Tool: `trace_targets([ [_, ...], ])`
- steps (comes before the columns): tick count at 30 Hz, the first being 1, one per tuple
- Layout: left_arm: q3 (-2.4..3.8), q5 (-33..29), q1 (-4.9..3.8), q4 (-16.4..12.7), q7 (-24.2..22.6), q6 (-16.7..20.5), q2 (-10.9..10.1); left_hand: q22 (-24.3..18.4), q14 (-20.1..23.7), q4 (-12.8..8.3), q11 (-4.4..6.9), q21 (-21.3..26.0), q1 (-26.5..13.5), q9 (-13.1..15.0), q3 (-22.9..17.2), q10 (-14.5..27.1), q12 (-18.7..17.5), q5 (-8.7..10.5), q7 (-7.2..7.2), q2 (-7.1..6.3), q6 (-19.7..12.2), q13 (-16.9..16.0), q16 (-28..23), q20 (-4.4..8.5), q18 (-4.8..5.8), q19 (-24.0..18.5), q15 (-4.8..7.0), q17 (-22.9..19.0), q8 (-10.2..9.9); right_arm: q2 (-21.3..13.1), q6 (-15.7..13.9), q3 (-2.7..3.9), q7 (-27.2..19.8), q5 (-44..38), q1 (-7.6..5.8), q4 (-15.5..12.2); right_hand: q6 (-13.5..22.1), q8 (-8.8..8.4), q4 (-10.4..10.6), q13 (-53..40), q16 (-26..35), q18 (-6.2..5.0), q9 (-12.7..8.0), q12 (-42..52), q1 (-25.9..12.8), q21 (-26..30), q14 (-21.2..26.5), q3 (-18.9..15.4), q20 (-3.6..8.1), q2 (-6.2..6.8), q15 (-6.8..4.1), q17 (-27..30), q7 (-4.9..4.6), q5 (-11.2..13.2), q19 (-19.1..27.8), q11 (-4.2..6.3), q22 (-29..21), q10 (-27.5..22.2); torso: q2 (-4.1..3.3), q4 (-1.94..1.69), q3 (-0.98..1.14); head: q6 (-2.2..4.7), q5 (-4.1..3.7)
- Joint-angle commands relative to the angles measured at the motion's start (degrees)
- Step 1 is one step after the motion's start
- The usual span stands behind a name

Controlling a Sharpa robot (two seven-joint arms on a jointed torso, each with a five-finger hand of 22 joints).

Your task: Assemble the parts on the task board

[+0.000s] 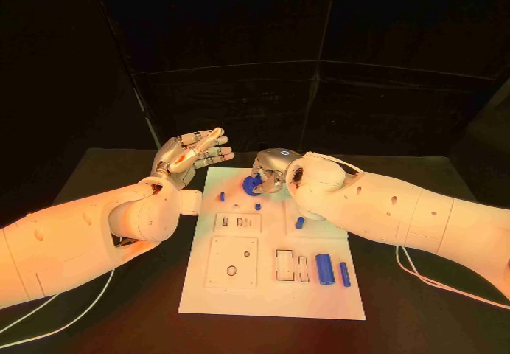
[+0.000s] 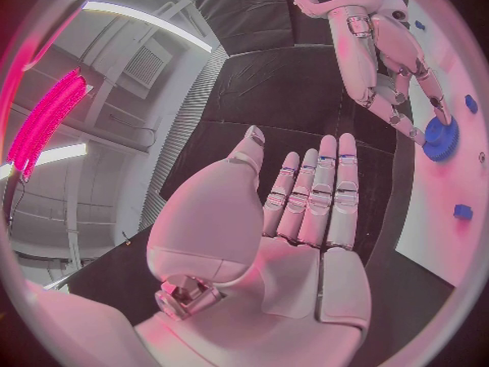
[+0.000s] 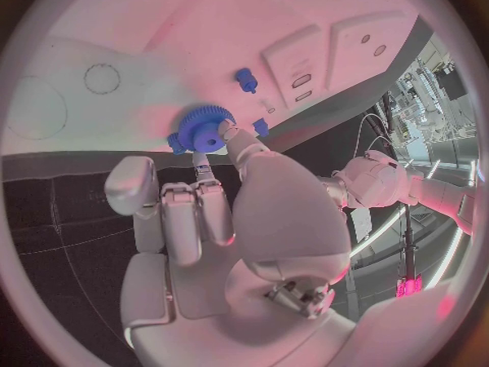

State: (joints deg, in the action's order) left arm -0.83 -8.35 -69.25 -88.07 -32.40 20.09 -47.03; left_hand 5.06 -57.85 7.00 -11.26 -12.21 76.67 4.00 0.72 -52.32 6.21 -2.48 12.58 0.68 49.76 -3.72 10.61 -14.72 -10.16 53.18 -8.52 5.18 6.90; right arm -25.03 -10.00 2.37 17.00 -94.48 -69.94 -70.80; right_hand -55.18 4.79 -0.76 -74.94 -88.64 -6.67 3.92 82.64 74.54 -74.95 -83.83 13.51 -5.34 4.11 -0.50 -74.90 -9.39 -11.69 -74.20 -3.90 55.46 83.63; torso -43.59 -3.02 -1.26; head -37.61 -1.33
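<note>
Robotics lab or test cell, black-draped walls at frame top, black table (image 1: 425, 310), white rectangular task board (image 1: 274, 299) at centre, bare ceiling strip lights (image 2: 143, 23)

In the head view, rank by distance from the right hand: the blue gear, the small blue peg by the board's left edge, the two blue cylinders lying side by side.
1. blue gear, held in the right hand.
2. small blue peg, on the board's left side.
3. two blue cylinders, on the board's near right.

Blue gear (image 1: 252, 184) at white board's (image 1: 272, 295) far end
</note>
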Motion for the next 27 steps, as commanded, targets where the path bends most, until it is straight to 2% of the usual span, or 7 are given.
trace_targets([
  [1, 0.05, 0.2, -0.11, 0.0, -0.1, -0.5, 0.0, -0.1, -0.3, -0.3, 0.07, 0.3, 0.0, -0.1, 0.0, -0.5, -0.3, -0.16, 1.23, 0.75, 0.3, 0.0, -0.4, 0.16, -0.24, 0.4, 0.01, -0.1, -0.4, 0.1, 0.5, -0.01, 0.3, -0.4, -0.07, 0.0, 0.8, -0.50, 0.0, -4.6, -0.2, 0.33, -0.1, -0.6, -0.2, 0.3, -5.4, -0.6, -0.58, 0.79, 0.45, -11.5, 0.00, 0.5, 0.1, -0.41, -0.1, -0.3, -0.02, 0.04, -0.01, 0.06, -0.06],
  [9, 0.05, 0.2, -0.11, 0.1, 0.0, -0.5, 0.1, -0.1, -0.3, -0.3, 0.07, 0.3, 0.0, -0.1, 0.0, -0.5, -0.3, -0.16, 1.23, 0.75, 0.3, 0.0, -0.4, 0.16, -0.24, 0.4, 0.01, -0.1, -0.4, 0.4, 0.2, -0.01, 0.3, 0.5, -0.07, 0.3, 5.0, -1.14, 1.6, -3.8, -0.3, 0.31, -0.2, -1.4, -2.0, 0.4, -5.4, -2.4, -1.19, 1.24, 1.12, -11.6, -0.81, 2.2, 0.2, -1.19, -0.3, -1.1, -0.05, -0.05, -0.01, -0.07, -0.09],
  [11, 0.05, 0.2, -0.11, 0.1, 0.0, -0.5, 0.0, -0.1, -0.3, -0.3, 0.07, 0.3, 0.0, -0.1, 0.0, -0.5, -0.3, -0.16, 1.23, 0.75, 0.3, 0.0, -0.4, 0.16, -0.24, 0.4, 0.01, -0.1, -0.4, 0.4, 1.1, -0.01, 0.3, 1.2, -0.07, 0.4, 5.0, -0.97, 2.6, -3.8, -0.3, 0.31, -0.1, -1.3, -3.1, 0.4, -5.4, -3.1, -1.30, 1.15, 1.21, -11.6, -0.85, 2.1, 0.2, -1.26, -0.3, -1.0, -0.02, -0.04, 0.01, -0.20, -0.03],
  [14, 0.05, 0.2, -0.11, 0.1, 0.0, -0.5, 0.0, -0.1, -0.3, -0.3, 0.07, 0.3, 0.0, -0.1, 0.0, -0.5, -0.3, -0.16, 1.23, 0.75, 0.3, 0.0, -0.4, 0.16, -0.24, 0.4, 0.01, -0.1, -0.4, 0.4, 2.5, -0.01, 0.3, 2.5, -0.07, 0.5, 4.4, -0.54, 6.8, -4.2, -0.4, 0.28, 0.1, -1.0, -7.8, 0.3, -5.5, -5.7, -1.40, 0.31, 1.30, -11.9, -0.77, 1.9, 0.2, -1.29, -0.2, -0.8, 0.01, -0.03, 0.00, -0.25, -0.02],
  [19, 0.05, 0.2, -0.11, 0.1, 0.0, -0.4, 0.0, -0.1, -0.4, -0.4, 0.03, 0.3, -0.1, -0.1, 0.1, -0.4, -0.4, -0.16, 1.29, 0.76, 0.2, 0.1, -0.4, 0.17, -0.23, 0.4, 0.00, -0.1, -0.5, 0.3, 3.1, -0.01, 0.5, 3.3, -0.07, 0.7, 4.3, -0.47, 8.4, -4.4, -0.4, 0.31, 0.1, -0.8, -9.2, 0.3, -5.5, -7.3, -1.42, 0.17, 1.27, -12.0, -0.78, 1.8, 0.1, -1.28, -0.1, -0.7, 0.00, 0.02, 0.00, -0.31, -0.07],
  [22, 0.05, 0.2, -0.11, 0.1, 0.0, -0.4, -0.1, -0.1, -0.4, -0.4, 0.03, 0.3, -0.1, -0.1, 0.1, -0.4, -0.4, -0.16, 1.29, 0.76, 0.2, 0.1, -0.4, 0.17, -0.23, 0.4, 0.00, -0.1, -0.5, -0.1, 0.2, -0.02, 0.5, 3.5, -0.07, 0.5, 4.1, -0.40, 8.5, -4.6, -0.4, 0.32, 0.1, -0.7, -8.9, 0.2, -5.5, -7.5, -1.41, -0.11, 1.25, -12.0, -0.74, 1.1, 0.1, -1.25, -0.1, -0.6, 0.03, -0.03, -0.02, -0.18, -0.10],
  [27, 0.05, 0.2, -0.11, 0.1, -0.1, -0.5, -0.2, -0.1, -0.4, -0.4, 0.03, 0.3, -0.1, -0.1, 0.1, -0.4, -0.4, -0.16, 1.29, 0.76, 0.2, 0.1, -0.4, 0.17, -0.23, 0.4, 0.00, -0.1, -0.5, -2.7, -8.9, -0.04, -3.1, 5.8, -0.05, -1.4, 3.7, -0.26, 7.5, -5.2, -0.5, 0.37, 0.1, -0.1, -6.3, 0.0, -5.5, -7.6, -1.29, -0.66, 1.11, -12.2, -0.58, -2.6, -0.1, -1.07, 0.2, -0.1, 0.06, 0.02, 0.06, 0.06, -0.16],
])
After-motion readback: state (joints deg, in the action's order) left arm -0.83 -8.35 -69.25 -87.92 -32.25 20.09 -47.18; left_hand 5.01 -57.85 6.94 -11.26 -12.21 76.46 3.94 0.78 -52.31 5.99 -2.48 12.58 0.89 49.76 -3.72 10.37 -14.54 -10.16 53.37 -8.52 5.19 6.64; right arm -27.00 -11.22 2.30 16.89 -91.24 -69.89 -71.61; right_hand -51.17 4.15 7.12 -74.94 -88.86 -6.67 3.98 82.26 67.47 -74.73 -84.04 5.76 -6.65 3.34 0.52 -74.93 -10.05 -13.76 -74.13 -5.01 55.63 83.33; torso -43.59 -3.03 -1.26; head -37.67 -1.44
